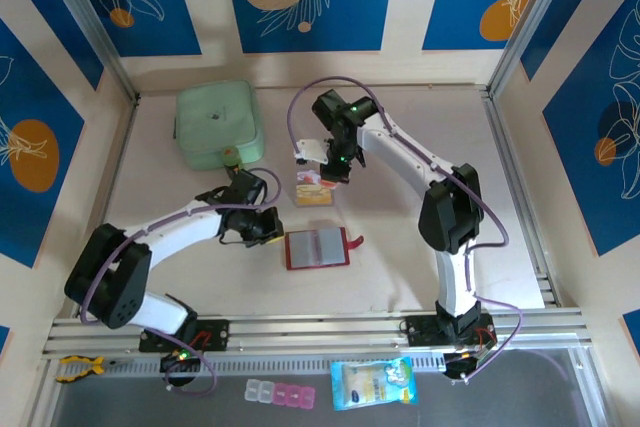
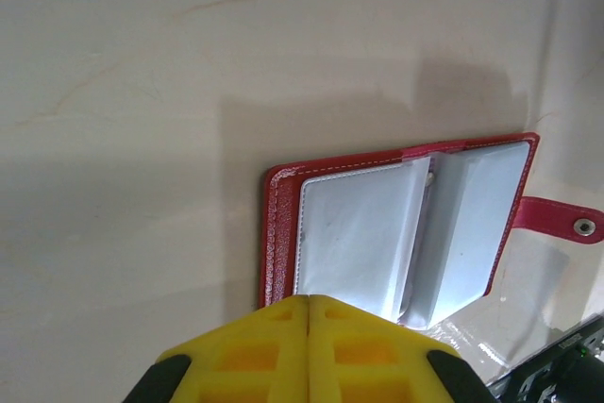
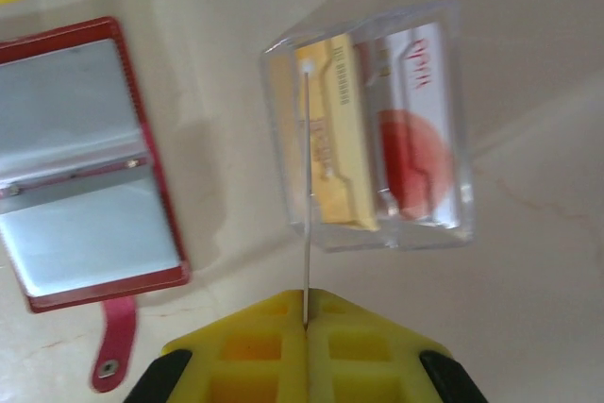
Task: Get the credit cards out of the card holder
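Drop-off step: right gripper pinches thin edge-on credit card over clear plastic container, left gripper closed empty by open red leather card holder; next, release.

Red card holder open flat; tan, red-white credit cards beside it.

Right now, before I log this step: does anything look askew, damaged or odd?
Nothing damaged or spilled. The card holder lies open, one clear inner leaf partly lifted at its spine. The right gripper pinches one card edge-on above the other credit cards.
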Robot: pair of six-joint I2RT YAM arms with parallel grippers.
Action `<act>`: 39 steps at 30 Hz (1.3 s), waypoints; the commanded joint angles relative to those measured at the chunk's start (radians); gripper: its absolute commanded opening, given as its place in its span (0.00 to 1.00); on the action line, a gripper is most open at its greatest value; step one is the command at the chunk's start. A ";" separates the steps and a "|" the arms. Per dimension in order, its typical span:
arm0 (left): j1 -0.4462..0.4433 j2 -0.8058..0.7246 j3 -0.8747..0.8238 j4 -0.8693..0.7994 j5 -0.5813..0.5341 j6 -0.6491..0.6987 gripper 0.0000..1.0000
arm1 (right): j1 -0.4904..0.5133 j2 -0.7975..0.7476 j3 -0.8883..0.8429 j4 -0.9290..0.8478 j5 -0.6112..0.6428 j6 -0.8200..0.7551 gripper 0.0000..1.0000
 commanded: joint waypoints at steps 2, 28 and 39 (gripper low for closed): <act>0.025 -0.028 -0.017 -0.016 -0.025 -0.018 0.08 | -0.023 0.073 0.124 -0.070 -0.042 -0.087 0.00; 0.089 -0.045 -0.003 -0.049 -0.024 0.018 0.10 | -0.057 0.251 0.255 -0.050 -0.041 -0.112 0.18; 0.158 -0.054 0.103 -0.204 -0.151 0.173 0.38 | -0.094 0.094 0.088 0.095 -0.051 0.043 0.37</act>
